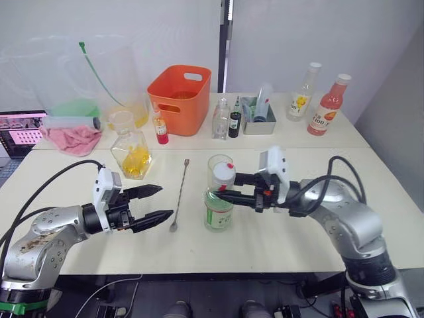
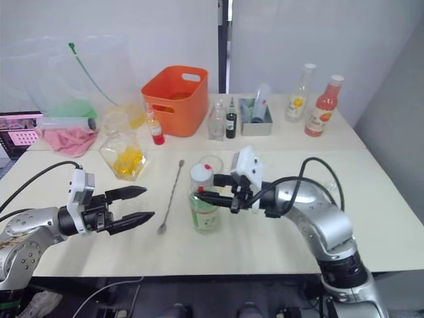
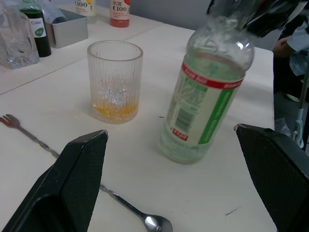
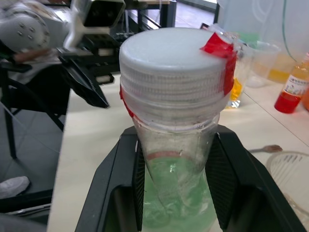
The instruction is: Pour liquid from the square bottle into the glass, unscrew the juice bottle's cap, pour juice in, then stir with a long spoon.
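Your right jaws (image 1: 226, 187) grip the upright juice bottle (image 1: 218, 211) at its neck, under the cap (image 1: 223, 173); open left jaws (image 1: 158, 203) stand beside it.

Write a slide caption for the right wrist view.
Right gripper holds the juice bottle by its neck, under the white cap.

my arms are silver-grey metal shells with rounded joints, black cables looping along each. a white boxy camera module sits on each wrist, above the black two-fingered left end effector (image 1: 150, 203) and right end effector (image 1: 222, 187).
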You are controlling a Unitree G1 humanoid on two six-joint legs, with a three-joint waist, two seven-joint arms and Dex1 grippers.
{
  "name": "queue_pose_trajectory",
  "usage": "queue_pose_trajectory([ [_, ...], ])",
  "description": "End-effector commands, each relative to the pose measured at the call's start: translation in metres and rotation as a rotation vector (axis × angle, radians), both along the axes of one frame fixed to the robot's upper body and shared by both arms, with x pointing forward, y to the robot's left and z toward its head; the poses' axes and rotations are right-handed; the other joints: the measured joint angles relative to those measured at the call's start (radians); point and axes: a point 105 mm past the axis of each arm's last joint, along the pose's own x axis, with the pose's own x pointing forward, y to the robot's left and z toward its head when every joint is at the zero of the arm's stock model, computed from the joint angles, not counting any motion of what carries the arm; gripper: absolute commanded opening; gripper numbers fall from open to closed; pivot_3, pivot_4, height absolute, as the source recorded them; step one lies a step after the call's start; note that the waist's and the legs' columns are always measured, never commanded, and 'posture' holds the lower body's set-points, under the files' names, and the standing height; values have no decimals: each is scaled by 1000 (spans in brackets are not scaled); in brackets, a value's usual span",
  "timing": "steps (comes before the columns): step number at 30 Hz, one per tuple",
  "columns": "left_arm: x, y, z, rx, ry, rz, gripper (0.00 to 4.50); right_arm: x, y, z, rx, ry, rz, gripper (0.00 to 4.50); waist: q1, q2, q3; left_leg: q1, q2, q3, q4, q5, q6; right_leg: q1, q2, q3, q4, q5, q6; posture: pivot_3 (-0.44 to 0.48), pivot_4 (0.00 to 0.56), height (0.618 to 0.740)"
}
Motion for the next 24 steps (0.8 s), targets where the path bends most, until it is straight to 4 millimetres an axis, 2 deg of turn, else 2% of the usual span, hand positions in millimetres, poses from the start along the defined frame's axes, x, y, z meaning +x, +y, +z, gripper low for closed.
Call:
queue_pose_trajectory([
  [1,-6,3,8,4,-28,-6,4500,-5,4,5,7,-55,17,1247,-3,0,0,0,0,0,0,0,0,0,0,0,0,0,0,0,150,740],
  [2,-6,3,8,4,-26,-7,4500,-5,4,4,6,-45,22,1247,-3,0,0,1,0,0,0,0,0,0,0,0,0,0,0,0,150,740],
  [4,-7,3,7,8,-40,-3,4500,-4,4,3,8,-34,21,2262,-3,0,0,2,1,0,-1,0,0,1,0,0,0,0,-1,0,150,740],
  [10,-7,4,13,-45,-80,15,4500,0,-3,8,7,-27,28,4367,-1,0,0,2,1,0,0,0,0,1,0,0,0,0,-1,0,150,740],
  [14,-18,-2,14,-50,-90,10,4500,6,-26,16,-94,-97,101,4447,-2,0,0,2,1,1,0,0,0,2,0,0,0,0,-1,0,150,740],
  [18,-24,-1,15,-43,-95,27,4500,4,-43,29,-123,-46,245,4447,-1,0,0,3,1,1,0,0,0,2,1,0,-1,0,-1,0,150,740],
  [21,-23,3,15,-3,-150,74,4500,12,-43,39,-123,-42,332,4447,-8,0,0,4,3,2,-1,0,0,3,1,0,-1,1,-1,0,150,740],
  [24,-23,5,19,-14,-161,97,4500,22,-38,35,-149,-30,400,4447,-7,0,0,6,5,3,-1,0,0,3,3,0,-1,1,-2,0,150,740],
])
